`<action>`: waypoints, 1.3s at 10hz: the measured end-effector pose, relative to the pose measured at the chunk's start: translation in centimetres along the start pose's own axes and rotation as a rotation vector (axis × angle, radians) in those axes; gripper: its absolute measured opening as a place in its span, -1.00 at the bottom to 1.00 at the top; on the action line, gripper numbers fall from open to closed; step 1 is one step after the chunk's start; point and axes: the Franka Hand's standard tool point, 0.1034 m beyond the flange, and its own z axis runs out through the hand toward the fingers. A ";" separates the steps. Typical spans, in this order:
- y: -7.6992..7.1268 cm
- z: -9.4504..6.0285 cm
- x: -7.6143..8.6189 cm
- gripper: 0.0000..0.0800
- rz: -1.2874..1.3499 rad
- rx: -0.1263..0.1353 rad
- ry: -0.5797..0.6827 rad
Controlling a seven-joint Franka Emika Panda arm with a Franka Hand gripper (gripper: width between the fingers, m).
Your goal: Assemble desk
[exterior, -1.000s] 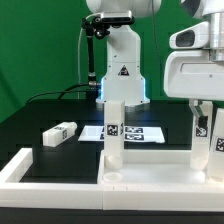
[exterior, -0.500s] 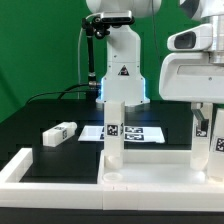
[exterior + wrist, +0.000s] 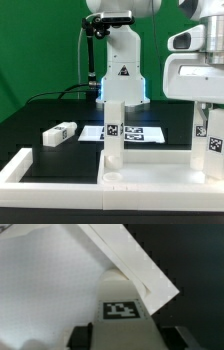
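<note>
Gripper (image 3: 126, 335) is over the right-hand leg (image 3: 122, 309). The jaws straddle it, one finger (image 3: 80, 335) against each side face. It's clamped now.

Tabletop slab (image 3: 150, 178) lies recessed face up at the worktop edge nearest the exterior camera. This leg stands upright at the slab's end on the exterior view's right. A second upright leg (image 3: 113, 135) is at the slab's other end, and a third is just behind this one. A fourth leg (image 3: 60, 133) lies loose on the worktop toward the edge at the exterior view's left.

My read: the step is grip, then seat or twist this leg into the slab. To do it well:
- pads square on opposite flat faces, not on the corners
- grip firm before any rotation
- wrist axis in line with the leg
- push straight down and watch the slab doesn't skid
</note>
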 end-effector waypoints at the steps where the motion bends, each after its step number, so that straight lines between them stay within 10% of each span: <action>1: 0.2 0.0 0.3 -0.27 0.139 0.006 -0.017; 7: 0.0 0.1 0.6 -0.27 0.874 0.056 -0.082; 9: 0.0 0.2 0.6 -0.06 0.851 0.056 -0.080; 11: 0.0 0.0 0.9 0.55 0.526 0.063 -0.073; 13: 0.0 -0.3 1.1 0.61 0.212 0.080 -0.060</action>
